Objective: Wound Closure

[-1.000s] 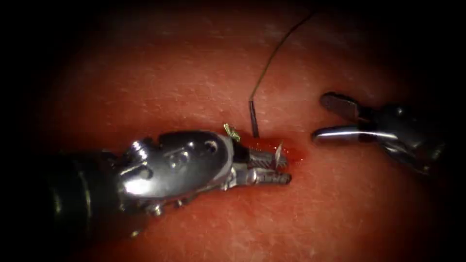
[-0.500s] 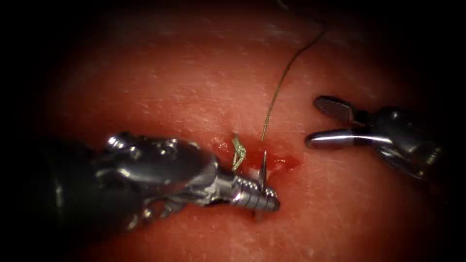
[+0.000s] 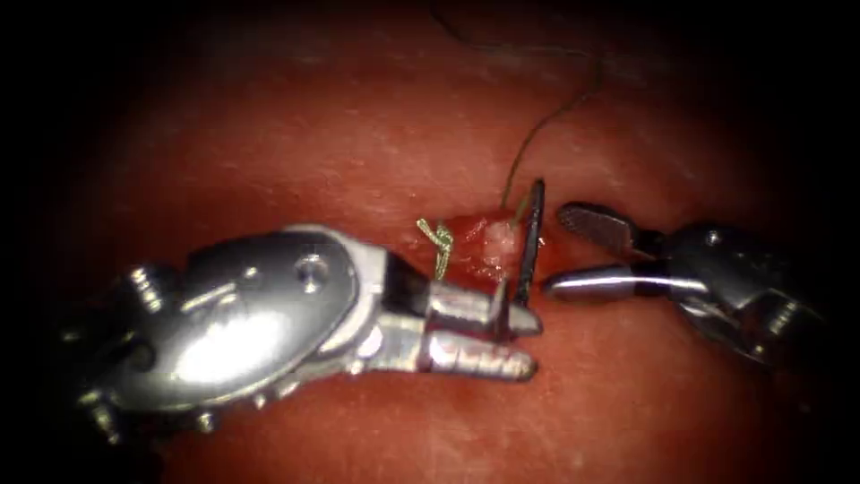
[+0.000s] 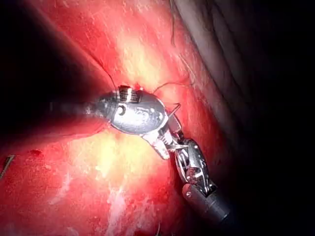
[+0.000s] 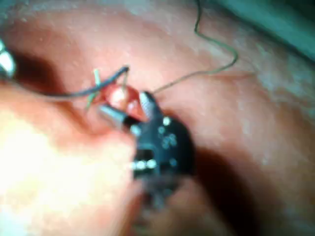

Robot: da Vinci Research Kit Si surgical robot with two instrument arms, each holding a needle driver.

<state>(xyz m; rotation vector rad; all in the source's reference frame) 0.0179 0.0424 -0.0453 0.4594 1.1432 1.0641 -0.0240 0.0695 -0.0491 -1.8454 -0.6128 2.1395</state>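
In the endoscope view my left tool [image 3: 524, 345] comes in from the left and is shut on the dark curved needle [image 3: 532, 235] near its lower end. The needle stands nearly upright over the cut [image 3: 491, 240], free of the tissue [image 3: 340, 152]. The thread [image 3: 548, 121] drops from the far side into the cut's right lip. My right tool [image 3: 555, 251] waits just right of the needle, jaws open and holding nothing. In the right wrist view the right tool [image 5: 125, 105] is open beside the needle [image 5: 101, 87]. The left wrist view has the left tool [image 4: 168, 142] meeting the right tool's body [image 4: 197, 172].
A green knotted stitch with short cut ends [image 3: 437, 238] sits on the left side of the cut, close above the left tool's jaws. Red fluid [image 3: 466, 255] wets the cut's edges. Slack thread [image 5: 211, 59] curls over the far tissue.
The left tool took the needle's tip, drew the needle out of the tissue and turned it upright, pulling thread into the cut. The right tool, still open, crept left towards the needle.
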